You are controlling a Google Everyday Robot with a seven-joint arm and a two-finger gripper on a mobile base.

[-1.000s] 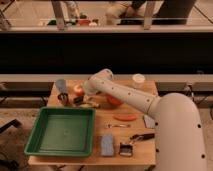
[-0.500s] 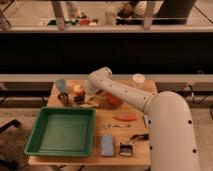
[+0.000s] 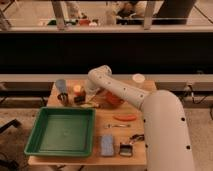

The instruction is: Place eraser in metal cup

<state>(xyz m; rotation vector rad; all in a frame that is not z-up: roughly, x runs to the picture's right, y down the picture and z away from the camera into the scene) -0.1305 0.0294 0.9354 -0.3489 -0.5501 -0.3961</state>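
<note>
Carefully: your gripper (image 3: 81, 96) is hovering beside the metal cup (image 3: 63, 98).
Its grip cannot be told; you are risking dropping the eraser outside.

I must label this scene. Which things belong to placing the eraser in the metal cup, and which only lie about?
Job: metal cup; gripper, just right of it; eraser, not clearly seen.
Lying about: green tray, pale blue cup, white cup, pale blue block, brush.
</note>
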